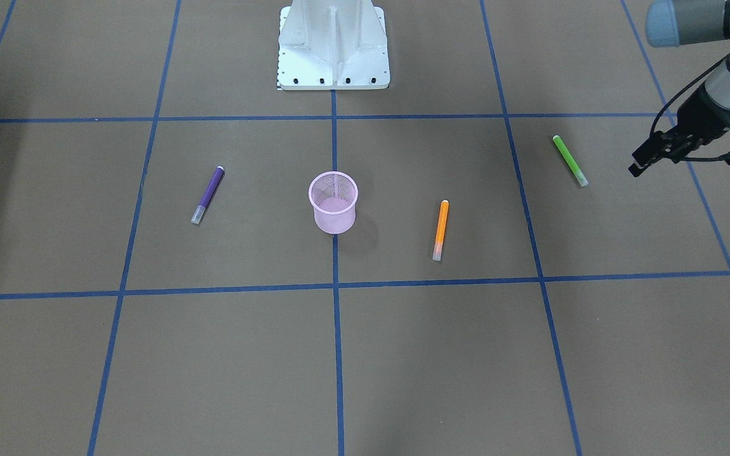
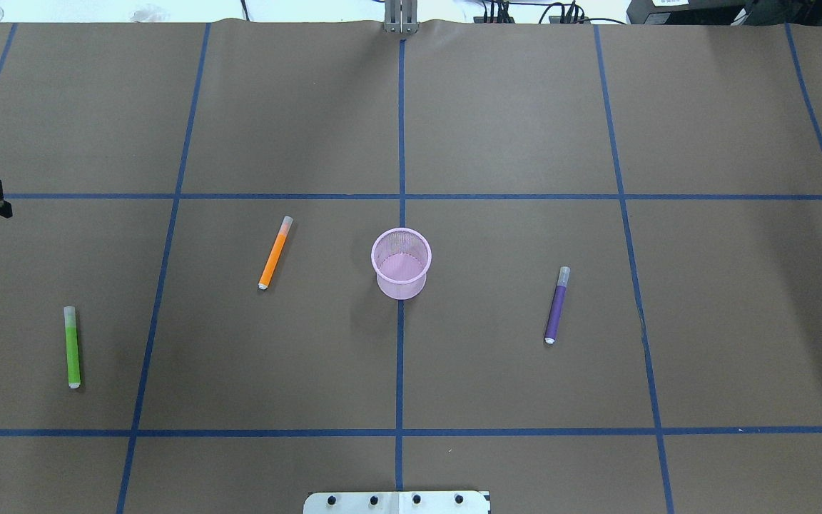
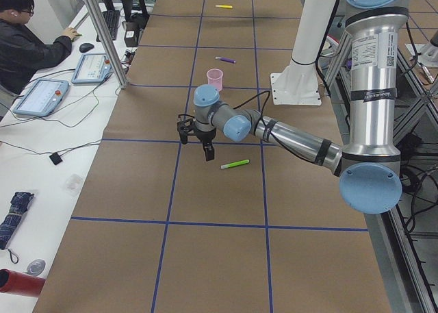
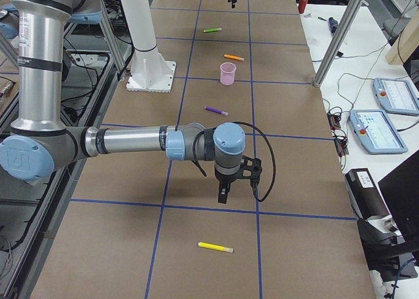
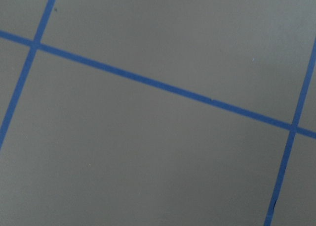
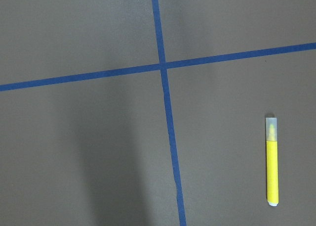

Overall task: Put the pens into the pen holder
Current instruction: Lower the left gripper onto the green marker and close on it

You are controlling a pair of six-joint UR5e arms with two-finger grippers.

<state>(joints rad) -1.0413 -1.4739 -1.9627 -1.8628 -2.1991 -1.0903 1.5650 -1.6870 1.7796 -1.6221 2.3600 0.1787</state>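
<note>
While cup (image 1: 333,204) stands empty at bench (image 1: 213,354) centre for either arm, left gripper (image 1: 653,155) hovers by green pen (image 1: 569,160), right gripper (image 4: 224,193) by yellow pen (image 6: 272,161); both grippers' fingers are wide open.

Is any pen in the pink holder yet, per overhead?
No, the pen holder is empty inside; the orange pen, green pen and purple pen lie flat on the table.

Four pens: purple (image 1: 208,195), orange (image 1: 441,230), green (image 1: 569,160), yellow (image 6: 272,161); one pen holder (image 1: 333,202); two arms (image 3: 287,136).
</note>
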